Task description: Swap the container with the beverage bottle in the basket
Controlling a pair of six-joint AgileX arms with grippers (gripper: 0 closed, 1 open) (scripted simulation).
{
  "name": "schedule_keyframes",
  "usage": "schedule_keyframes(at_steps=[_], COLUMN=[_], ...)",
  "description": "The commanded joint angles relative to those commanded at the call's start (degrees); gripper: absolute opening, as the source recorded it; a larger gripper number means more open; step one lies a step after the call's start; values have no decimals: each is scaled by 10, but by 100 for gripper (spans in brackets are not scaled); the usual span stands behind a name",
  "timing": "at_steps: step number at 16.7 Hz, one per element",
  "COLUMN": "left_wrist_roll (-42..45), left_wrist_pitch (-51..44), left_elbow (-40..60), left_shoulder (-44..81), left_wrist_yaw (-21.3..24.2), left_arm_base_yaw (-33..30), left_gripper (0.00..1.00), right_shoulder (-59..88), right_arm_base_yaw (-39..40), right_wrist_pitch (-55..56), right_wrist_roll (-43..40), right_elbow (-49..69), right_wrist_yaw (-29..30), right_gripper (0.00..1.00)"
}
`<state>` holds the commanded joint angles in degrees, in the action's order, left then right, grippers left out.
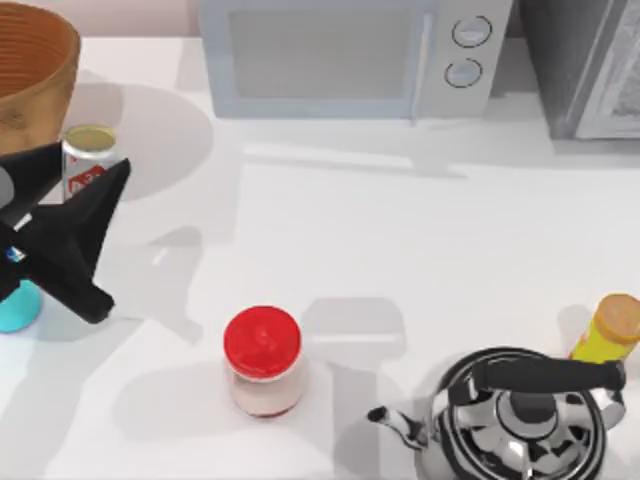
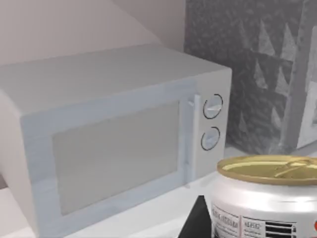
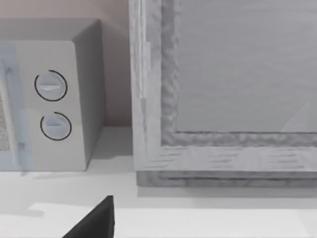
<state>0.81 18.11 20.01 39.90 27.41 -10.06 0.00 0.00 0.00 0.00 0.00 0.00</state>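
1. Left gripper (image 1: 75,215) at the table's left edge, at the beverage bottle (image 1: 88,160); finger spacing cannot be told.
2. Bottle upright at the left gripper, outside the basket (image 1: 35,75), between basket and container (image 1: 18,305).
3. Left arm nearer; right arm parked.

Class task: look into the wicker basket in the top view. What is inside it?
The basket shows bare ribbed inner wall; its left side is cut off by the frame. The beverage bottle is outside it, at the left gripper.
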Motion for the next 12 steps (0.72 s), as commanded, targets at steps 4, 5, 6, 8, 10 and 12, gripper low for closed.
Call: schedule_keyframes(at_steps=[4, 5, 6, 8, 10, 12], left_wrist_roll=[0, -1, -2, -5, -7, -9], left_wrist_pitch=[62, 78, 94, 125, 158, 191], left_elbow=[61, 75, 90, 119, 147, 175], left_shoulder=[127, 159, 190, 254, 317, 381], left_wrist_yaw=[83, 101, 118, 149, 178, 204], left_arm_base_yaw=[-36, -42, -48, -58, -67, -74], left_gripper=[0, 0, 0, 0, 0, 0], right_shoulder=[0, 0, 0, 0, 0, 0], right_arm_base_yaw=[0, 0, 0, 0, 0, 0], right_wrist_pitch=[0, 0, 0, 0, 0, 0], right_wrist_roll=[0, 0, 0, 0, 0, 0], right_elbow=[0, 0, 0, 0, 0, 0], right_wrist_yaw=[0, 0, 0, 0, 0, 0], right_gripper=[100, 100, 100, 100, 100, 100])
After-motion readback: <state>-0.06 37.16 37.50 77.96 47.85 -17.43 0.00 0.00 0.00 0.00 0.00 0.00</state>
